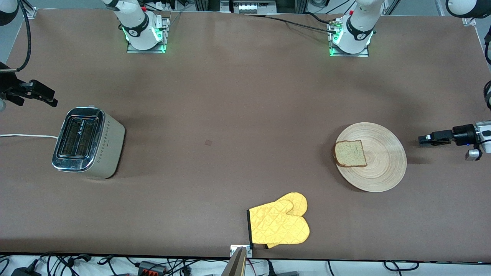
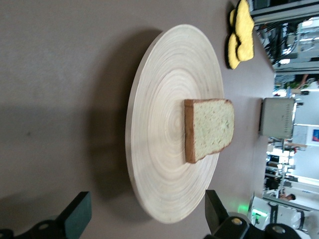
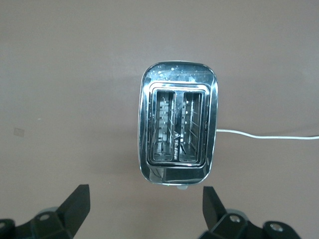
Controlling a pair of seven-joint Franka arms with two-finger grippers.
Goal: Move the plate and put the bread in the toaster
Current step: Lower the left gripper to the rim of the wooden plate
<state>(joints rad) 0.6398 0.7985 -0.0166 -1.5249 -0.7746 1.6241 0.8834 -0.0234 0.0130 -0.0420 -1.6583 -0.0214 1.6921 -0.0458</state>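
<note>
Desk (image 1: 238, 115): brown, carrying all items.

Plate (image 1: 378, 157): lying toward the left arm's end of the desk, bread on it. Judged first step: gripping its rim low and level, so the slice is not sliding.

Toaster (image 1: 89, 142): standing toward the right arm's end, both slots showing empty, white cord (image 1: 23, 135) trailing off.

Oven mitt (image 1: 280, 222): yellow, lying nearest the front camera, well apart from the plate.

Bread (image 1: 350, 154): resting on the plate's toaster-side edge.

Left pincer (image 1: 424, 139): released, hovering just beside the plate's rim, touching nothing.

Right pincer (image 3: 144, 209): released, hanging over the toaster, waiting.
</note>
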